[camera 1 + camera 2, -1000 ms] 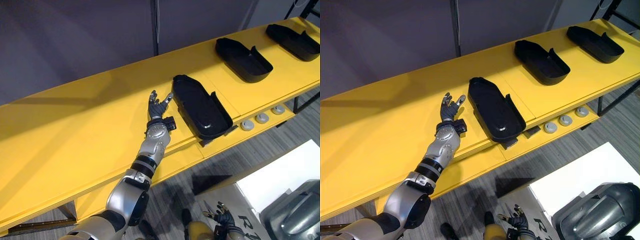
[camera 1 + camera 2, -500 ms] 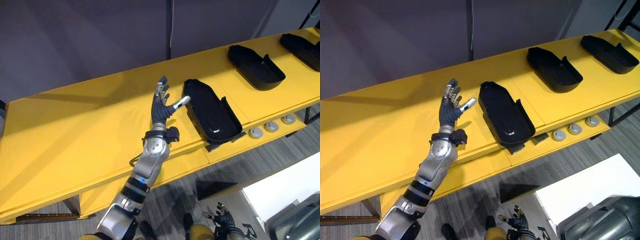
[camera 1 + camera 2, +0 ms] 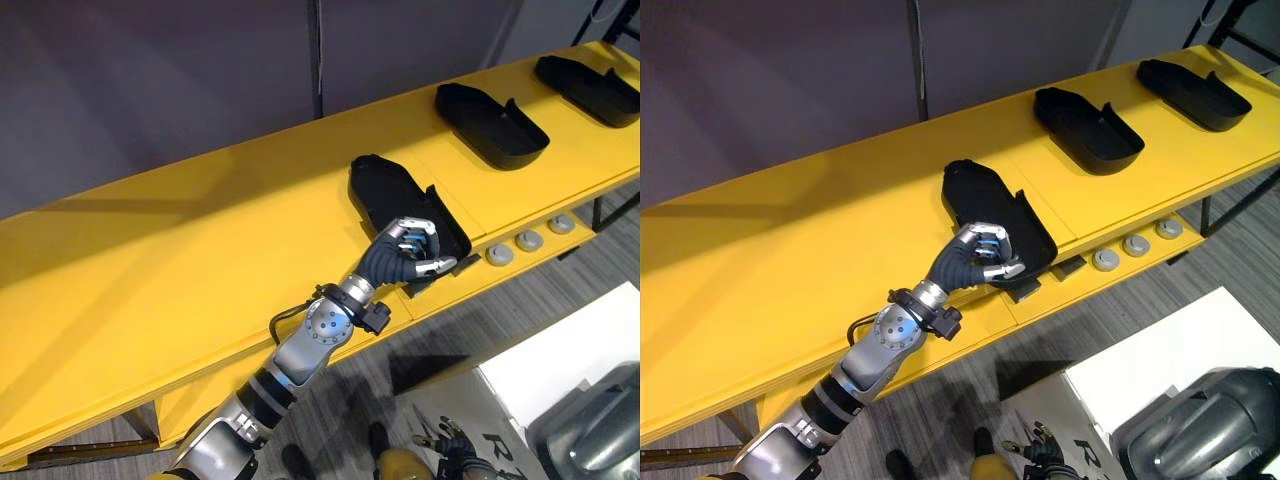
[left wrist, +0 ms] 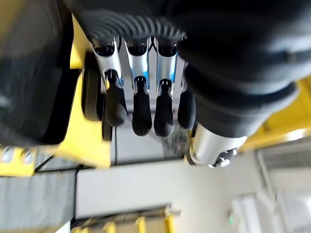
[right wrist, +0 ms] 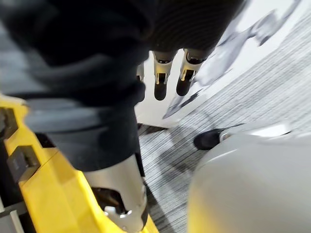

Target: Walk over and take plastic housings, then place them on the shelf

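Well, the nearest black housing (image 3: 385,190) lies on the yellow shelf (image 3: 180,250), with the left hand (image 3: 400,255) curled at its five o'clock end, clasping nothing I can see. It looks light, stiff and slick: grip the raised rim. The right hand (image 3: 447,437) hangs loose-fingered at six o'clock.

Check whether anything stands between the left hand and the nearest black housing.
Nothing visible stands between them. The left hand overlaps the near end of the nearest black housing, which lies on the yellow shelf. Whether the hand grips the housing cannot be told.
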You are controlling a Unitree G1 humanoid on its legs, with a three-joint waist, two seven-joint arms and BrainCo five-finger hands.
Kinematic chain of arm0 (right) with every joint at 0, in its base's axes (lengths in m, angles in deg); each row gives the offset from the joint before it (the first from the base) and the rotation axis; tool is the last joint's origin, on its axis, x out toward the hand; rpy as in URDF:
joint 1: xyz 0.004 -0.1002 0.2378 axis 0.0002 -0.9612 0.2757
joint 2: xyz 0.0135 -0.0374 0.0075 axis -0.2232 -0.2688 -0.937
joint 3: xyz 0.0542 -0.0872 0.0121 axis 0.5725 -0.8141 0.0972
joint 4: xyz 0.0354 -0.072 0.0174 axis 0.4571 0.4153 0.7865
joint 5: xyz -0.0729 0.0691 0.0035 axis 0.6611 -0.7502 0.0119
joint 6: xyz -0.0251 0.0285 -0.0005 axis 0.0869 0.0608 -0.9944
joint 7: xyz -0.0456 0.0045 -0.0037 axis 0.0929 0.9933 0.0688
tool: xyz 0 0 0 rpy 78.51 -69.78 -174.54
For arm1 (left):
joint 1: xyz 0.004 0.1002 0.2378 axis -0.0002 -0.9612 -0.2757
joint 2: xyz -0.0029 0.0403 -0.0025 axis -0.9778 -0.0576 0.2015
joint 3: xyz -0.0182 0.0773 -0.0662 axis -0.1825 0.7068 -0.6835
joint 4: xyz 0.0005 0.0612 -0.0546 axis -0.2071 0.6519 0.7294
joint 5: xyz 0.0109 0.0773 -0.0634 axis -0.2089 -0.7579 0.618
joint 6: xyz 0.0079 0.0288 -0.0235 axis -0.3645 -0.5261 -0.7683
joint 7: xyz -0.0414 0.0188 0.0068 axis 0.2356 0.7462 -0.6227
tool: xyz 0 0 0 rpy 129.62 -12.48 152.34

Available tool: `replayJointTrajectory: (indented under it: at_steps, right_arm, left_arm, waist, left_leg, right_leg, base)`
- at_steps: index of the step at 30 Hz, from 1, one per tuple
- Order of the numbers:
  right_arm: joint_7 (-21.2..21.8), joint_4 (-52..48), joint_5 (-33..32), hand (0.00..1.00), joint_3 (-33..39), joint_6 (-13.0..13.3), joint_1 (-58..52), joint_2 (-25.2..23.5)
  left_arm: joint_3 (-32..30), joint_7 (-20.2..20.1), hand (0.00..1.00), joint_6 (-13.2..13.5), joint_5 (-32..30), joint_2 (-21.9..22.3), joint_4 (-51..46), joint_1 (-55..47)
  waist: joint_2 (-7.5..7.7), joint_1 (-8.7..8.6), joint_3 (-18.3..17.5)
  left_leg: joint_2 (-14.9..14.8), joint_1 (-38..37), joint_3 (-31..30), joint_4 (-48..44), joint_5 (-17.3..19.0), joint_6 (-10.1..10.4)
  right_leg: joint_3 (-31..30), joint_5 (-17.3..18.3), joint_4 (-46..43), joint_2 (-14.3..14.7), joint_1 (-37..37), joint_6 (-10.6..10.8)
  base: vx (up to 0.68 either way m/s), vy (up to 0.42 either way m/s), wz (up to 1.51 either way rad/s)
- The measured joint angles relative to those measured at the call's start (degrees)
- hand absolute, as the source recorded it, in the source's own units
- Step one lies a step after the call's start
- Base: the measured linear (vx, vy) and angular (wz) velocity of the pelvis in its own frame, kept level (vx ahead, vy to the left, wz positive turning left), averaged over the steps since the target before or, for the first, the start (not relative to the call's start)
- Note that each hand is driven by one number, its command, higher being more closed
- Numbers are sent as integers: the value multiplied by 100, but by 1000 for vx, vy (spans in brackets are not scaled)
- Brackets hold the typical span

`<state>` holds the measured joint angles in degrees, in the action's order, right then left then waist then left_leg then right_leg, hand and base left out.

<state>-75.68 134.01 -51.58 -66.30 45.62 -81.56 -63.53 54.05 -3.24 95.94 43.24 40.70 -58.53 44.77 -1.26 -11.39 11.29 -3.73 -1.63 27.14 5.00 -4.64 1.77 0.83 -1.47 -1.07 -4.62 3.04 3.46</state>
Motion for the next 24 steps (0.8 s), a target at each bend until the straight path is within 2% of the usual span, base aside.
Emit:
replayJointTrajectory:
  at_steps: [4, 7, 15, 24]
  right_arm:
    - [-1, 25, 2, 0, -11, 0, 9, 48]
    - [-1, 31, 2, 0, -10, 0, 4, 50]
    - [-6, 18, 1, 0, 0, 4, 6, 51]
    - [-58, -120, -4, 0, 129, 33, 19, 10]
  left_arm:
    - [218, -35, 100, -17, -308, 76, 509, 341]
    - [237, -106, 100, -28, -586, 259, 845, 441]
    - [370, -77, 100, -98, -1043, 516, 1659, 834]
    - [-553, 459, 100, -186, -1107, 499, 2086, 1157]
  waist:
    - [-53, -75, 20]
    - [-81, -209, 31]
    - [-116, -317, 91]
    - [-131, -307, 330]
  left_leg:
    - [8, 52, 37, 20, 34, 26]
    - [21, 52, 61, 23, 61, 57]
    - [32, 172, 173, 20, 82, 69]
    - [19, 262, 194, 0, 80, 66]
  right_leg:
    - [-192, -151, 87, 11, 134, 25]
    - [-244, -156, 85, 5, 179, 26]
    - [-420, -219, 69, 14, 359, 33]
    - [-508, -252, 35, 45, 490, 47]
  base:
    - [-80, 2, -27]
    - [-66, -1, -13]
    - [-15, -3, -10]
    - [13, -4, -6]
